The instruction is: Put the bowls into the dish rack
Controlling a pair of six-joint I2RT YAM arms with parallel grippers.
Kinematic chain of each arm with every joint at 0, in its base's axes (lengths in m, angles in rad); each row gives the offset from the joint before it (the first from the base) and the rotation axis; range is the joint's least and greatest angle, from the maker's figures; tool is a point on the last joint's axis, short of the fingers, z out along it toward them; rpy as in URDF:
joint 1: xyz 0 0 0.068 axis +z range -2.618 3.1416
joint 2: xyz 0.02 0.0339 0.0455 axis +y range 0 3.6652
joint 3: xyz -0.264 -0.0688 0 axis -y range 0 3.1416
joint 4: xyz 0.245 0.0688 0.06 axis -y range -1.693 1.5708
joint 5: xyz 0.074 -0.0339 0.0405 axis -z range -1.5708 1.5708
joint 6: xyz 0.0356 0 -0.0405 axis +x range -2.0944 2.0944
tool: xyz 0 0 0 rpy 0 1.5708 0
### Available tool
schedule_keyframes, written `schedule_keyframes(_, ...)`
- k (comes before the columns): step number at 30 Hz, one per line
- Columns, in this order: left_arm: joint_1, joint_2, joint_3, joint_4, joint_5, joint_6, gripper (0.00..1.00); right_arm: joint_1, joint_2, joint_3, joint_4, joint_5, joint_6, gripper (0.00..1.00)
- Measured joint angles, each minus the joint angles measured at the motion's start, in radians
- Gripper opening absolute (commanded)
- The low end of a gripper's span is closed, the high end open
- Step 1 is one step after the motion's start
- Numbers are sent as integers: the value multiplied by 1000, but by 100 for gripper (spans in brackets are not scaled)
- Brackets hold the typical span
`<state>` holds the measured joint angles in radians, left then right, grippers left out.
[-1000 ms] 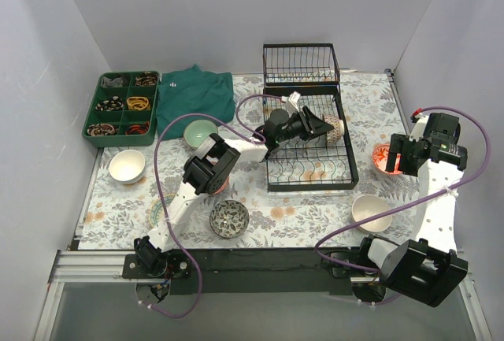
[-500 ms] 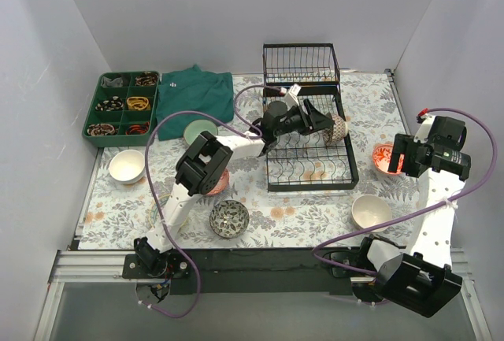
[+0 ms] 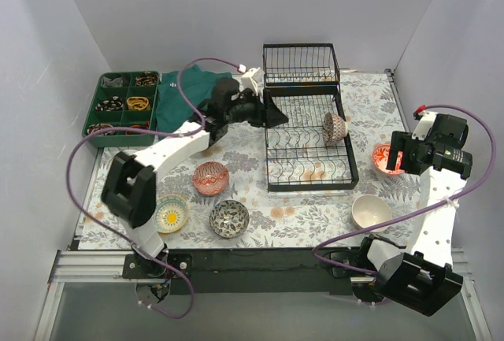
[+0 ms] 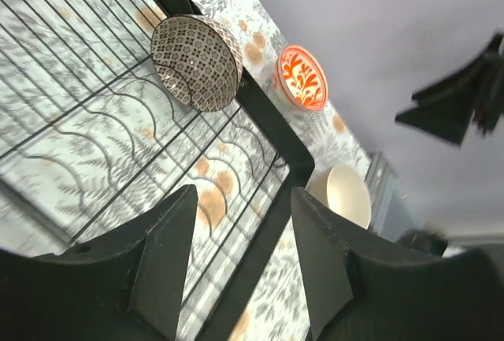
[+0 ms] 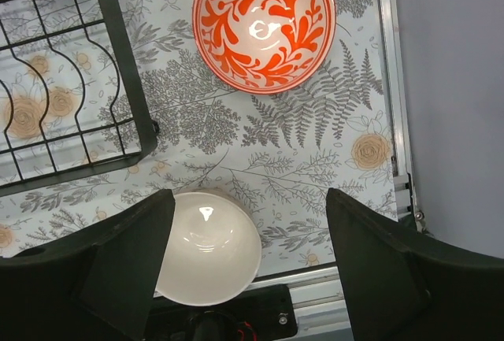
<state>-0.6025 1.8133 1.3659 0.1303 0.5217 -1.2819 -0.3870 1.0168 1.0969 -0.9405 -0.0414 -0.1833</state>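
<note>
The black wire dish rack (image 3: 307,169) stands mid-table. A brown-patterned bowl (image 3: 335,128) stands on edge between its tines at the right; it also shows in the left wrist view (image 4: 197,61). My left gripper (image 3: 277,114) is open and empty at the rack's left rim (image 4: 260,132). My right gripper (image 3: 396,160) is open and empty above the red-orange bowl (image 3: 382,157), which lies on the mat (image 5: 264,24). A plain cream bowl (image 3: 371,211) sits near the front right (image 5: 209,250). Red-patterned (image 3: 211,177), black-white (image 3: 229,217) and yellow-sun (image 3: 171,212) bowls lie front left.
A green compartment tray (image 3: 122,105) sits at the back left with a teal cloth (image 3: 189,93) beside it. The rack's upright wire basket (image 3: 300,64) stands at the back. Grey walls close in the sides and back. A purple cable loops over the left arm.
My left gripper has let go of the brown-patterned bowl, which now stands in the rack, and has pulled back to the left as the arm swung left. The right arm has barely moved.
</note>
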Motion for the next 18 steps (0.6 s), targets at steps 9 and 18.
schedule_keyframes(9, 55, -322, 24, -531, -117, 554, 60, 0, 32, 71, 1, -117, -66, 87)
schedule_keyframes(18, 120, -69, 145, -832, -351, 790, 53, 0, 51, 97, 2, -204, -79, 87)
